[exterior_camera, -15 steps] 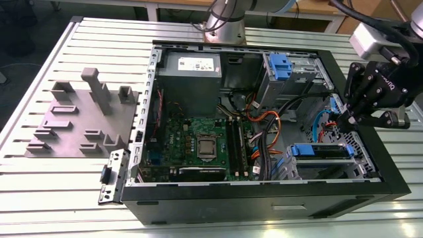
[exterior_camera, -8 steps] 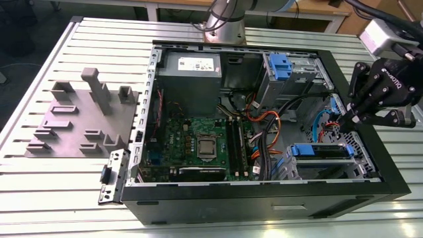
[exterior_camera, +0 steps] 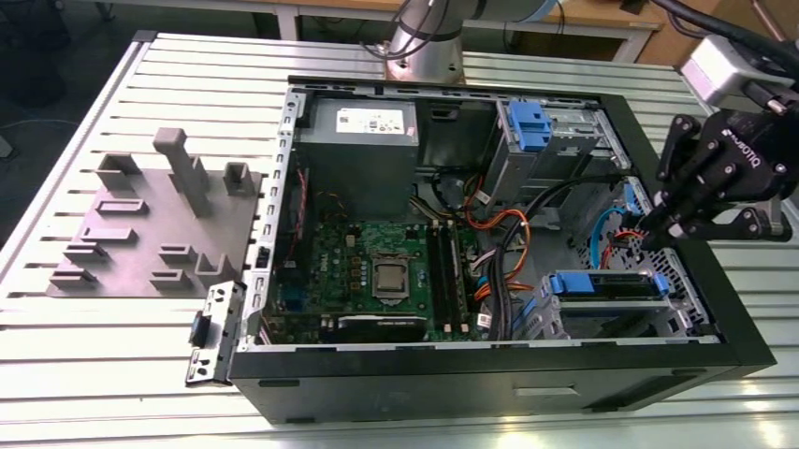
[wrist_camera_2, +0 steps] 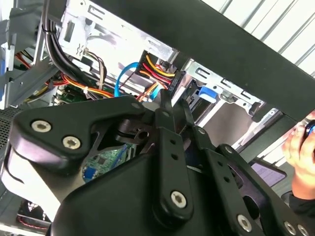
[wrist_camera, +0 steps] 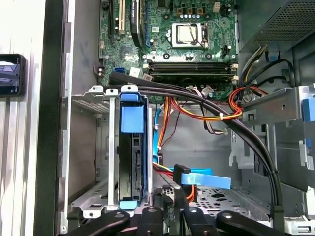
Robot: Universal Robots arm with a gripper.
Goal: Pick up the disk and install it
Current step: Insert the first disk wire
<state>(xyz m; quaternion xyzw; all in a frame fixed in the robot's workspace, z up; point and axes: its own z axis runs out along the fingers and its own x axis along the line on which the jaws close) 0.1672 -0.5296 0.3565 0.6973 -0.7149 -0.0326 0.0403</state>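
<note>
The disk (exterior_camera: 608, 284) sits in the drive cage at the near corner of the open computer case (exterior_camera: 500, 374), on the exterior view's right. Its blue frame faces up. In the first wrist view the disk (wrist_camera: 133, 147) stands edge-on between the cage's metal walls. My gripper (exterior_camera: 654, 239) hangs just above and beside that cage, over the case's edge on the exterior view's right. Its black fingers are shut with nothing between them, as the second wrist view (wrist_camera_2: 173, 105) and the first wrist view (wrist_camera: 170, 196) also show.
Black, orange and blue cables (wrist_camera: 211, 113) run across the case near the cage, and a flat blue cable plug (wrist_camera: 202, 178) lies close to my fingertips. A grey power supply (exterior_camera: 362, 131) and a blue-latched bay (exterior_camera: 530, 126) sit at the back. A grey fixture plate (exterior_camera: 150, 224) lies outside the case. A person's hand (wrist_camera_2: 301, 147) is nearby.
</note>
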